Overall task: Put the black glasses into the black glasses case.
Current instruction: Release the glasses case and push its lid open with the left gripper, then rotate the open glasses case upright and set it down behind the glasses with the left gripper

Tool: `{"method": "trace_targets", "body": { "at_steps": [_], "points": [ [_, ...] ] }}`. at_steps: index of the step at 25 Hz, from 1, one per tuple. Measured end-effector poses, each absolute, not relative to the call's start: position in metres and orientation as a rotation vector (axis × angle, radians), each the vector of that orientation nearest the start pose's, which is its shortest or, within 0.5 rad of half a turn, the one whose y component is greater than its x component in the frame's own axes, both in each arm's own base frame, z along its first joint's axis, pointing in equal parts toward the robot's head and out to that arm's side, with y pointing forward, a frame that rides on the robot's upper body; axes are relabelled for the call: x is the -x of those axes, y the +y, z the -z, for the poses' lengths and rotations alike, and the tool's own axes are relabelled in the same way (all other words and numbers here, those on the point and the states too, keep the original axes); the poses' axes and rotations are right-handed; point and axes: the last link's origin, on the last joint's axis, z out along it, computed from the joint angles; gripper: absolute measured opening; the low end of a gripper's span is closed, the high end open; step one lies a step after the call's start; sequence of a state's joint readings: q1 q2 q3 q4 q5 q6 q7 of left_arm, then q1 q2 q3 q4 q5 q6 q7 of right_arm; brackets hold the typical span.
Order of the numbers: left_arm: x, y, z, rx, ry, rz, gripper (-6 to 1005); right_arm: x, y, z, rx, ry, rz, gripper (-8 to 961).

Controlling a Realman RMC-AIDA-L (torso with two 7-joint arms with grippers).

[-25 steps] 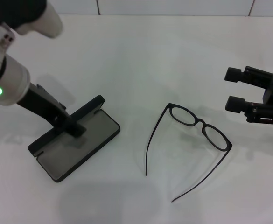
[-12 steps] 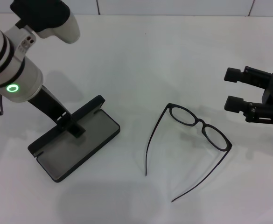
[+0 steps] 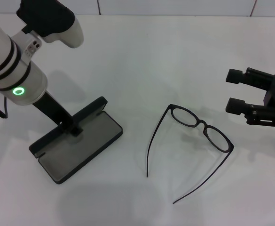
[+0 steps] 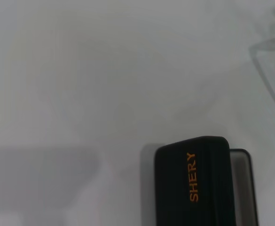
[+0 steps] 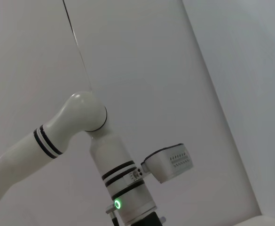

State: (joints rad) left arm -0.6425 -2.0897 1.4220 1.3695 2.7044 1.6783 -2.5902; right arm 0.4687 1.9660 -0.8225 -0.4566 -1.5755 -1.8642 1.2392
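The glasses (image 3: 200, 128) lie unfolded at centre-right of the bench (image 3: 165, 61), the open case (image 3: 76, 141) at lower left. They look light, thin and fragile; the bridge seems the safest hold. The right gripper (image 3: 235, 90) hovers with fingers spread; whether the left gripper (image 3: 74, 128), at the case, is open or closed cannot be told.

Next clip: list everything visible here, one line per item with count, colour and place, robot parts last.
black glasses: one, black frame with clear lenses, lying unfolded on the table right of centre, temple arms spread toward the near edge.
black glasses case: one, black with grey lining, open on the table's left side, orange SHERY lettering on the lid.
table: one, white, under everything.
left gripper: one, black on a white arm, down at the case's raised lid.
right gripper: one, black, fingers apart, at the right edge beyond the glasses.
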Motion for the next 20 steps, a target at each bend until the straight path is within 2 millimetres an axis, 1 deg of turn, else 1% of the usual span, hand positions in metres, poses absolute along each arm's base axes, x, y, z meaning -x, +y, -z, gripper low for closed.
{"method": "trace_targets", "body": {
  "at_steps": [8,11,16,19,20],
  "points": [
    [0.174,0.351,-0.003,2.561,-0.857,-0.658,304,-0.258,0.288,-0.04,2.658,0.478,-1.272,844],
    [0.173,0.35,-0.002,2.568,-0.837,-0.662,268,-0.26,0.287,-0.041,2.652,0.484,-1.271,844],
    [0.162,0.353,-0.002,2.566,-0.75,-0.67,209,-0.261,0.284,-0.041,2.655,0.485,-1.283,844],
    [0.154,0.357,-0.003,2.533,-0.647,-0.666,197,-0.26,0.28,-0.042,2.664,0.474,-1.301,843],
    [0.15,0.359,-0.002,2.52,-0.585,-0.661,197,-0.259,0.278,-0.043,2.673,0.451,-1.314,843]
  ]
}}
